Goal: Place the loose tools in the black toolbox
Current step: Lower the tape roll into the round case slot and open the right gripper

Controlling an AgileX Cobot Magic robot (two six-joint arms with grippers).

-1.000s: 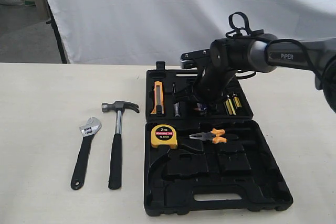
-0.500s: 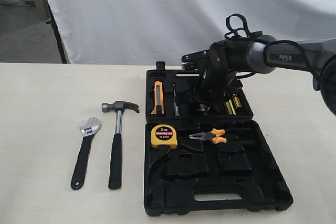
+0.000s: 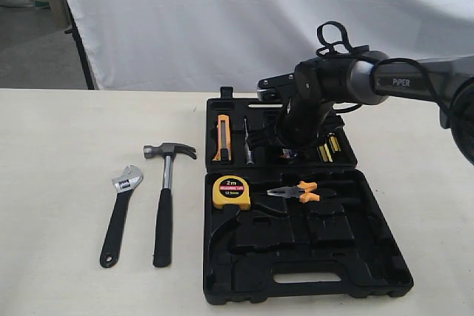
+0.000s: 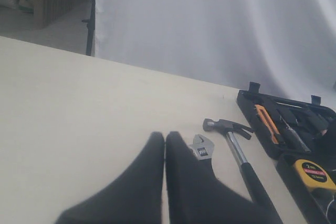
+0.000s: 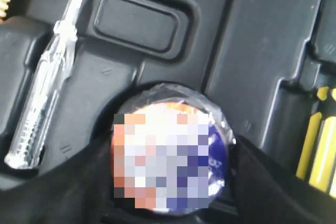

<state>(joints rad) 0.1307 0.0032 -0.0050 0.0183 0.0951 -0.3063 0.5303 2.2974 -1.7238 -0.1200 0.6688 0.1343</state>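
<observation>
The silver adjustable wrench [image 3: 122,209] and the claw hammer [image 3: 164,197] lie side by side on the table, left of the open black toolbox [image 3: 311,257]. The small black tape roll [image 5: 173,153] rests in a round recess of the toolbox's far half. My right gripper [image 5: 170,163] is closed on it, one finger on each side of the roll. In the left wrist view my left gripper [image 4: 165,136] is shut and empty, well above the table, with the wrench [image 4: 202,147] and hammer [image 4: 236,145] just beyond its tips. The left arm is out of the exterior view.
A yellow tape measure [image 3: 231,192] and orange-handled pliers [image 3: 300,192] sit in the near half of the case. The far half holds an orange utility knife [image 3: 222,138], a clear tester screwdriver [image 5: 42,93] and yellow bits [image 3: 326,149]. A white backdrop hangs behind the table.
My right arm has barely moved over the far half of the case, while the tape roll stays in its recess. Wrench and hammer have not moved.
</observation>
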